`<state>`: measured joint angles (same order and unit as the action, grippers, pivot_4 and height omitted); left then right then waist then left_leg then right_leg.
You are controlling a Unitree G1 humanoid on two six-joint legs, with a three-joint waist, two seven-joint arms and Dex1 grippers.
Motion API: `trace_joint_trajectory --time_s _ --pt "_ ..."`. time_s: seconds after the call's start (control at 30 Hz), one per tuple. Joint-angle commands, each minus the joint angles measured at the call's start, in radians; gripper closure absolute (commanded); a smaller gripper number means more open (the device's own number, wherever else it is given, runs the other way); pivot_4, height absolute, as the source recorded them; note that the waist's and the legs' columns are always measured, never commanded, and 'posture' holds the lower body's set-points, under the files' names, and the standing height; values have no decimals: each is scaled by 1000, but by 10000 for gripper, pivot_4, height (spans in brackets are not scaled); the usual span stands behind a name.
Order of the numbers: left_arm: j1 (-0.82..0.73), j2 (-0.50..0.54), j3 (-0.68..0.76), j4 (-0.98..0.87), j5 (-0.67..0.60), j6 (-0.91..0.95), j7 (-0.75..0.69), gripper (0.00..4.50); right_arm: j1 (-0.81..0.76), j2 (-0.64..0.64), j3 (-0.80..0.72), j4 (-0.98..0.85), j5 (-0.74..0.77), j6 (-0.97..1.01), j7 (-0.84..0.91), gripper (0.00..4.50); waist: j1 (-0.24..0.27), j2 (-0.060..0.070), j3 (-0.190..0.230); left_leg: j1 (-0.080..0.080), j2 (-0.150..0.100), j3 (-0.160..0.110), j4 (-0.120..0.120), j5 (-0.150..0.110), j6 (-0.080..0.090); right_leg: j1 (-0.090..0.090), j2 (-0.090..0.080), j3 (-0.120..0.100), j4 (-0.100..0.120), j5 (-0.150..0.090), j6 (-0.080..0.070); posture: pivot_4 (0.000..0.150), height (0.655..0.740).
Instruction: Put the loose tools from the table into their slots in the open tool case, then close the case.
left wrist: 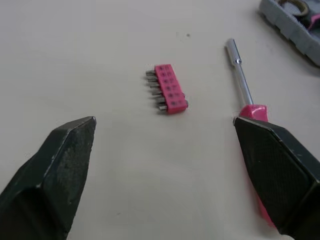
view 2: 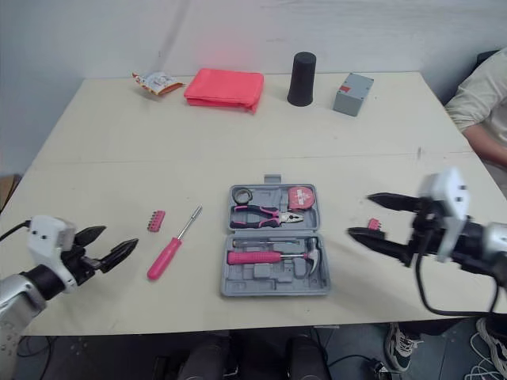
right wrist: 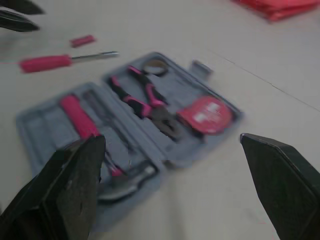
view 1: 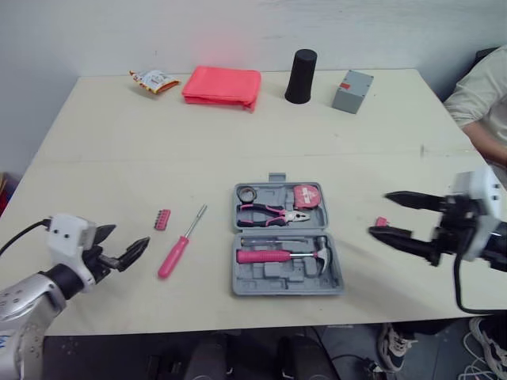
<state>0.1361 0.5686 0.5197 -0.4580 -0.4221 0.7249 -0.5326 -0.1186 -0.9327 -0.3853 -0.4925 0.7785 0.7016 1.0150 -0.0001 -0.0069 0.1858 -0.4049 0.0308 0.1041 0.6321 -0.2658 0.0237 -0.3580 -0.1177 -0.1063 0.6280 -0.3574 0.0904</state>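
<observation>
The open grey tool case (view 1: 252, 279) lies at the table's front centre, holding pink-handled pliers (view 1: 272, 212), a red tape measure (view 1: 307, 195) and a pink-handled hammer (view 1: 281, 255). Left of it lie a pink-handled screwdriver (view 1: 179, 245) and a pink bit holder (view 1: 162, 219). A small pink piece (view 1: 381, 222) rests right of the case. My left gripper (view 1: 131, 236) is open, just left of the screwdriver's handle; its wrist view shows the bit holder (left wrist: 167, 89) and the screwdriver (left wrist: 245, 95) ahead. My right gripper (view 1: 379, 214) is open beside the small pink piece, pointing at the case (right wrist: 37, 130).
Along the table's far edge sit a snack packet (view 1: 154, 80), a red pouch (view 1: 222, 85), a black cylinder (view 1: 301, 76) and a grey box (view 1: 352, 91). A person's sleeve (view 1: 483, 95) shows at the right edge.
</observation>
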Motion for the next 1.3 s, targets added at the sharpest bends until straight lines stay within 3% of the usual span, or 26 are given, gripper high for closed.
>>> trace_joint_trajectory --time_s 0.03,0.17,0.67,0.8,1.3 --pt "-73 -47 -36 66 37 -36 97 280 -86 23 86 -89 62 20 -33 0 6 -1 0 0 0 0 0 0 0 0 0 0 0 0 0 1500 7361" --pt "-81 -71 -148 125 104 -146 91 280 -147 41 153 -106 67 20 -47 0 12 -6 0 -1 -1 0 1 1 -1 0 -1 0 -1 0 1 1500 7361" --pt "-210 -105 -264 308 176 -245 145 280 -150 75 213 -156 67 6 -100 0 25 -9 0 0 0 1 1 1 -1 0 -1 0 0 1 0 1500 7361" --pt "-224 -99 -284 310 174 -232 136 12502 -136 88 212 -173 72 11 -120 0 24 -9 0 0 0 1 1 2 -1 0 -1 0 1 1 0 1500 7361" --pt "-203 -95 -300 299 188 -245 141 12502 -136 83 214 -169 79 8 -138 0 23 -9 0 0 0 1 1 2 -1 0 -1 0 1 1 0 1500 7361"
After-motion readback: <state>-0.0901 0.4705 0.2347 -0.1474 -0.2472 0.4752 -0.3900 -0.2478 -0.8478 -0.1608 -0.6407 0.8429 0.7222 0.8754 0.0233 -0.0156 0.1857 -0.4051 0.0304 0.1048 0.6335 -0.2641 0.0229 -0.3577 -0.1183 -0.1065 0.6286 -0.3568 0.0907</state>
